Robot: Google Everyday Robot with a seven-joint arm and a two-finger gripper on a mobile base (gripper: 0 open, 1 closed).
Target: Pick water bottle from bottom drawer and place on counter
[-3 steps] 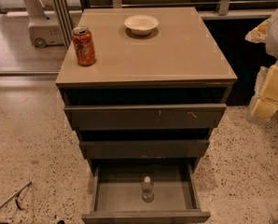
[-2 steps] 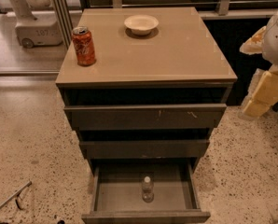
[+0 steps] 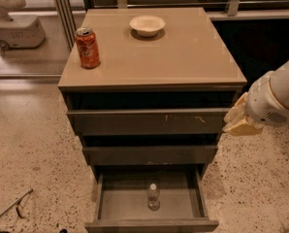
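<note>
The water bottle (image 3: pixel 153 196), small and clear with a white cap, stands upright in the middle of the open bottom drawer (image 3: pixel 152 224). The counter (image 3: pixel 183 52) is the tan top of the cabinet. My white arm comes in from the right edge. My gripper (image 3: pixel 239 119), a beige end piece, hangs beside the cabinet's right side at the height of the top drawer. It is well above and to the right of the bottle and touches nothing.
A red-orange soda can (image 3: pixel 87 47) stands at the counter's left edge and a white bowl (image 3: pixel 147 25) near its back. The two upper drawers are slightly open. Another robot's base (image 3: pixel 13 30) is at the far left. A thin rod (image 3: pixel 11 206) lies on the floor.
My arm has moved down and to the left, closer to the cabinet's right side. The robot base in the background has shifted left. The bottle, can and bowl have not moved.
</note>
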